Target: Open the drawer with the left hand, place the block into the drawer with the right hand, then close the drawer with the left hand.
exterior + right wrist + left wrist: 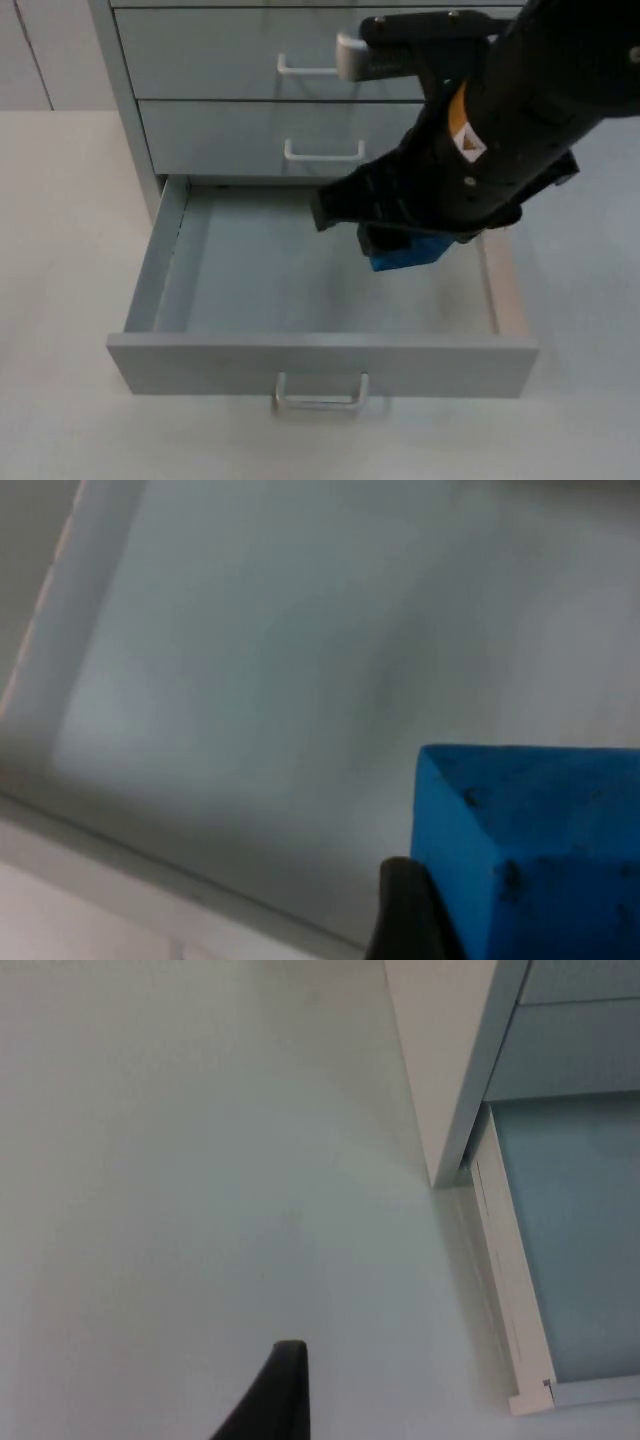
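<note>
Fingers of the right gripper [405,245] pinch the blue block [408,256] by its sides, hovering inside the open drawer [320,365]. Looks light, foamy, squishy, so easy grip. Left gripper [275,1400] waits off beside the cabinet [130,90]; can't tell its fingers.

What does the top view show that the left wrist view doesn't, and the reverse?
Top view alone: the right claw holding the blue block above the open drawer's floor, plus the drawer handles. Left wrist view alone: the left claw's fingertip over the bare white table, beside the cabinet's corner, waiting. Shared: the open drawer and its side wall.
</note>
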